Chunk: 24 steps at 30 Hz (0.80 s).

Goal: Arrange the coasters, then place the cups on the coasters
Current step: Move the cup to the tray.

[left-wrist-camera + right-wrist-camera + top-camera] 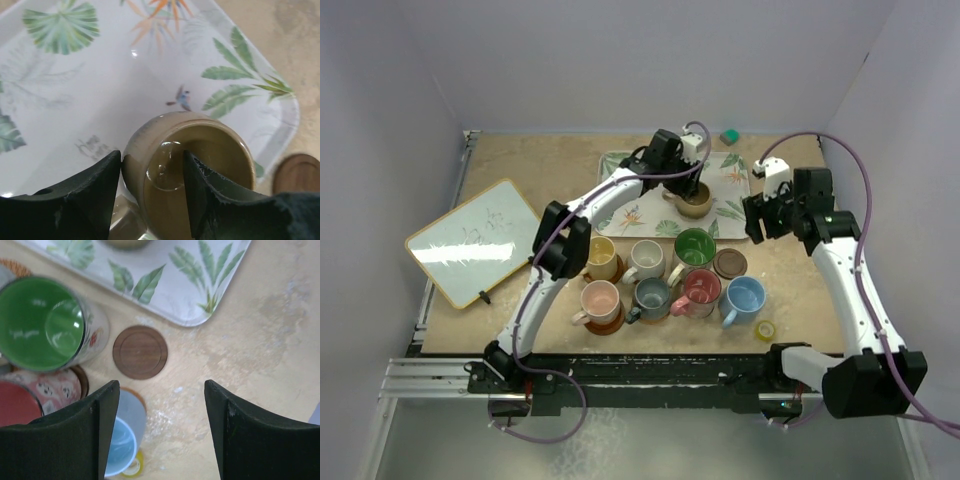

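A tan cup point(697, 205) point(220, 145) stands on the leaf-print tray point(730, 185) point(100, 100). My left gripper point(688, 195) point(152, 160) is part open around its wall, one finger inside and one outside. Three cups stand in each of two rows in front of the tray, on coasters: yellow point(602, 257), white point(646, 258), green point(694, 247) point(42, 322), pink point(599, 300), grey point(651, 296), dark red point(701, 290). A blue cup point(744, 297) point(120, 440) stands at the right. One dark wooden coaster point(729, 263) point(139, 351) point(297, 172) lies bare. My right gripper point(758, 218) point(162, 390) hangs open and holds nothing, right of that coaster.
A whiteboard point(475, 240) lies at the left. A small yellow tape roll point(765, 330) point(132, 467) sits beside the blue cup. A green block point(729, 135) rests behind the tray. Walls close the table on the left, back and right.
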Available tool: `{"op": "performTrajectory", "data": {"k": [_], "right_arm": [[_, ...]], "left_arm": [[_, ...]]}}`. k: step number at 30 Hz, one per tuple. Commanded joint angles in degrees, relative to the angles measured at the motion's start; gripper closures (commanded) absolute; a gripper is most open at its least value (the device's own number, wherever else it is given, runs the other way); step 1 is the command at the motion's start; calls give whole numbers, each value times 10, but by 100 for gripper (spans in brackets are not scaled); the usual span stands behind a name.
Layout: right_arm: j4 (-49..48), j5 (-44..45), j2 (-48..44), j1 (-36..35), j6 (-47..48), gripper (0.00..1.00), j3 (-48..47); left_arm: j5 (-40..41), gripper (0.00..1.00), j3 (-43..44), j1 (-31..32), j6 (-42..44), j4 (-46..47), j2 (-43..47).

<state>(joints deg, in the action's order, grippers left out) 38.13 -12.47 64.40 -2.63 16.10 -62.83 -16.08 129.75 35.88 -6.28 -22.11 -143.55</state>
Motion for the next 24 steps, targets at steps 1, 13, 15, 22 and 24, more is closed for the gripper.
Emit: {"op": "performTrajectory", "data": {"k": [1, 13, 15, 22, 24], "right_arm": [[-58, 28, 53, -3, -56, 30, -59], [-112, 40, 226, -36, -154, 31, -173], [-116, 50, 253, -50, -159, 31, -191], [-113, 81, 336, -79, -189, 33, -242], [-107, 86, 355, -85, -191, 34, -254]], "left_arm": [[-28, 49, -12, 5, -40, -2, 80], [45, 34, -123, 0, 40, 17, 219], [64, 32, -173, -4, 60, 32, 260], [113, 29, -334, -27, 122, 56, 399], [121, 28, -378, -34, 136, 62, 434]]}}
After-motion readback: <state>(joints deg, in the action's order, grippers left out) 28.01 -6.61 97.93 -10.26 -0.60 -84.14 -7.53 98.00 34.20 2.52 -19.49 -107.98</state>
